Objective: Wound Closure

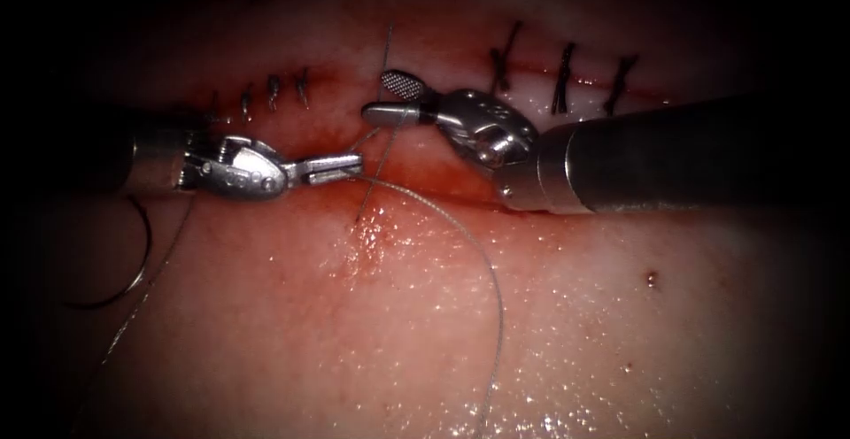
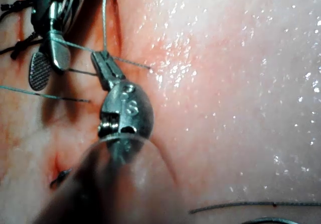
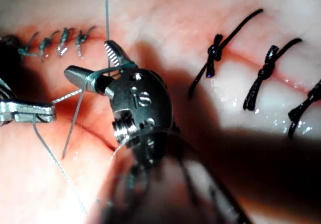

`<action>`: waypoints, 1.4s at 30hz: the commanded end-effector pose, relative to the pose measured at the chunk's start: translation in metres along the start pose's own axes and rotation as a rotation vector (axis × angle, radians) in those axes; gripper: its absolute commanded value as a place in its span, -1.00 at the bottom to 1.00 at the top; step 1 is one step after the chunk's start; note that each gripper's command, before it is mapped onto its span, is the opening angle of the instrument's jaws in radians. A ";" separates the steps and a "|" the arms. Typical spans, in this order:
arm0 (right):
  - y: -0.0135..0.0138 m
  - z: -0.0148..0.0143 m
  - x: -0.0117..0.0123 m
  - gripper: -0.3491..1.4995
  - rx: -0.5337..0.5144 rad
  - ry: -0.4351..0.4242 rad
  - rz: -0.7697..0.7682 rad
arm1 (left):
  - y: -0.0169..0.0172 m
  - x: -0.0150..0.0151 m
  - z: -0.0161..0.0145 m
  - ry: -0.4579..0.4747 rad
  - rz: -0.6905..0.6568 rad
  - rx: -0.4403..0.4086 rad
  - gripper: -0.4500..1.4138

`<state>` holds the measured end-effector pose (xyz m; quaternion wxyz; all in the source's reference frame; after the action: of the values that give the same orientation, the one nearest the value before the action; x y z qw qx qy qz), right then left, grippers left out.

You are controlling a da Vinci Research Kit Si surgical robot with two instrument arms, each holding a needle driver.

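Right arm's silver needle driver (image 1: 390, 98) stands with its jaws apart over the cut, the upper one showing its cross-hatched face, and fine grey thread (image 1: 460, 235) is wound around the lower jaw, as the right wrist view (image 3: 93, 66) shows plainly. Its rounded wrist housing bears stamped characters that read roughly as "IS"; I cannot make them out for certain. Left arm's matching silver needle driver (image 1: 350, 166) has its jaws closed on the same thread just below and left of the right tool's tip, a short taut length running between the two; the left wrist view (image 2: 103, 63) shows the thread pinched at the jaw tips, and a stamped "S" on that tool's housing.

From the grip the thread runs up past the right tool, and another length arcs down and right across the pale, wet pink tissue (image 1: 620, 333). A thin curved steel needle (image 1: 133, 262) lies loose at the far left, well apart from both tools, held by neither and seemingly resting on the tissue.

Along the dark red cut (image 1: 425, 182), small greenish stitches (image 1: 273, 92) sit to the left and three thick black stitches (image 1: 564, 76) to the right. Red fluid (image 1: 367, 235) stains the tissue below the tools.
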<state>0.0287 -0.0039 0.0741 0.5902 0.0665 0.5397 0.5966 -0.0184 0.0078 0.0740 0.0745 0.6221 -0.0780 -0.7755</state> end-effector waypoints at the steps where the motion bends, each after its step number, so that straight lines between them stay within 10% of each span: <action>1: 0.0000 0.0002 -0.0007 0.11 -0.015 0.007 0.002 | 0.0004 -0.0002 0.0006 0.002 -0.004 -0.002 -1.00; 25: -0.0006 0.0041 -0.0009 0.15 -0.049 0.001 0.052 | -0.0020 0.0001 0.0011 0.001 -0.033 0.008 -1.00; 26: -0.0007 0.0043 -0.0010 0.02 -0.047 -0.003 0.052 | -0.0021 0.0001 0.0011 0.001 -0.033 0.008 -1.00; 28: -0.0011 0.0039 -0.0014 -1.00 -0.070 -0.028 0.050 | -0.0022 0.0000 0.0009 0.003 -0.034 0.007 -1.00; 42: -0.0060 0.0008 -0.0031 -1.00 -0.090 -0.026 -0.089 | -0.0036 -0.0002 -0.0030 -0.143 -0.108 0.097 -1.00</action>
<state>0.0333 -0.0067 0.0713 0.6279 0.0193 0.5080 0.5893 -0.0146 0.0118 0.0721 -0.0163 0.5546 -0.0963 -0.8263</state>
